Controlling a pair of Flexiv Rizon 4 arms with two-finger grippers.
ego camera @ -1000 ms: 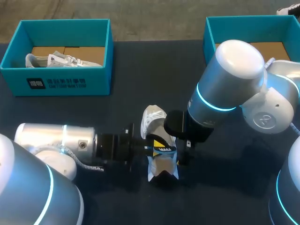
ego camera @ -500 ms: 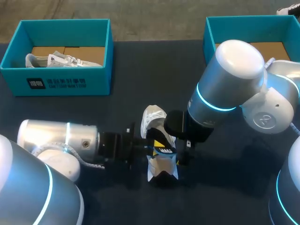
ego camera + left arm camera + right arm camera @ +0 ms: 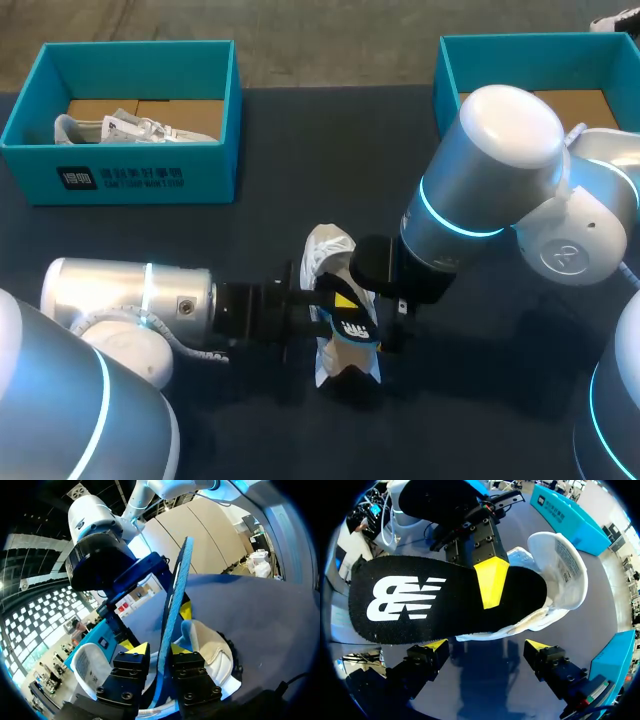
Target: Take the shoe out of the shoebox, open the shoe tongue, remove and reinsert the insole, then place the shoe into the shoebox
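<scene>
A white shoe [image 3: 327, 252] lies on the dark table between my two arms, its opening seen in the right wrist view [image 3: 560, 575]. The black insole [image 3: 420, 600], blue underneath, stands edge-on [image 3: 175, 595] between the fingers of my left gripper [image 3: 157, 650], its front end in the shoe. The jaws stand slightly apart, with a thin gap on one side of the insole. One yellow fingertip [image 3: 491, 582] lies over the insole's black face. My right gripper [image 3: 485, 647] is wide open beside the shoe, holding nothing. In the head view my right arm [image 3: 480, 180] hides it.
A teal shoebox [image 3: 120, 180] at the back left holds another white shoe [image 3: 130, 128]. A second teal box [image 3: 540, 60] stands at the back right, partly behind my right arm. Bare dark table lies between the boxes and in front of the shoe.
My left arm has edged right towards the shoe and its fingers have parted a little. The insole has tipped lower over the shoe. The right arm has not moved.
</scene>
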